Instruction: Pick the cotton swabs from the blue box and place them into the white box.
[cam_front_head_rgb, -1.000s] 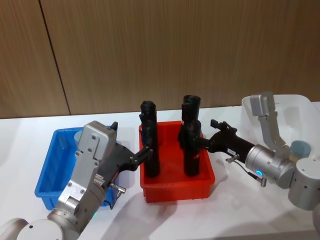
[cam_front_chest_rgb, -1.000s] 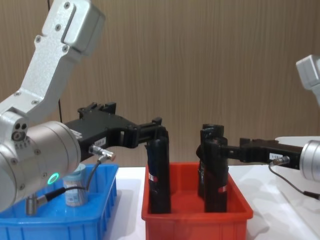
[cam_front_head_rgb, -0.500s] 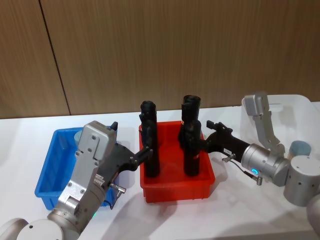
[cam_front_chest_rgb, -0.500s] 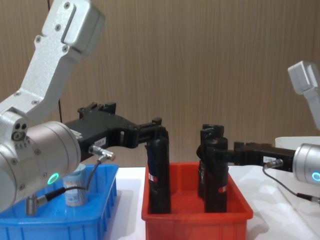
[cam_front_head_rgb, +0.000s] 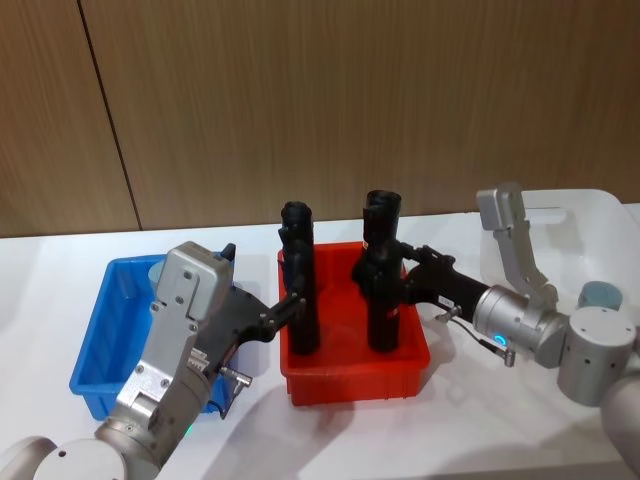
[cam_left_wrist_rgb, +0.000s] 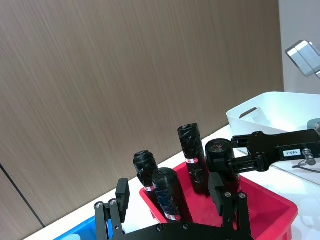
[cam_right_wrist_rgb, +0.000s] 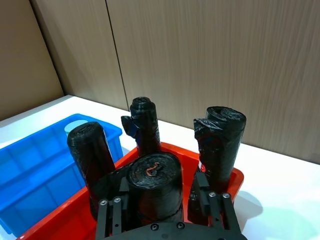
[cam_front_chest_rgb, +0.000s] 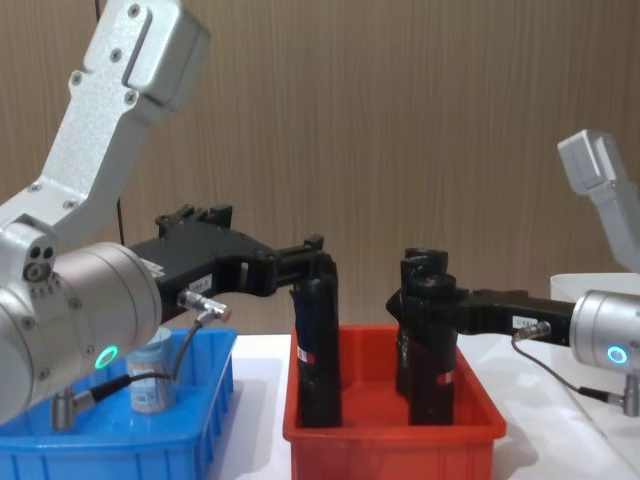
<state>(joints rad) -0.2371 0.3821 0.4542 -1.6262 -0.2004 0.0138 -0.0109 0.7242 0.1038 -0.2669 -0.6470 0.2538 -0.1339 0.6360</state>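
Meanwhile: swab jar (cam_front_chest_rgb: 150, 378) in blue box (cam_front_head_rgb: 100, 345); black cylinders (cam_front_head_rgb: 383, 300) in red bin (cam_front_head_rgb: 355, 380); right fingers (cam_right_wrist_rgb: 202, 187) straddle one, left fingers (cam_left_wrist_rgb: 121, 192) spread.

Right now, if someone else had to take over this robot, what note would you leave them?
Left gripper: open, short of the front-left tall black cylinder in the red plastic bin.
Right gripper: open, jaws either side of the front-right black cylinder.
Blue box, shallow plastic: holds one clear cotton swab jar with a pale blue-grey lid.
White box, translucent, on the right: a pale lid shows inside, seemingly a jar already placed.
Left to do: move the blue-box jar across; neither gripper is on it.
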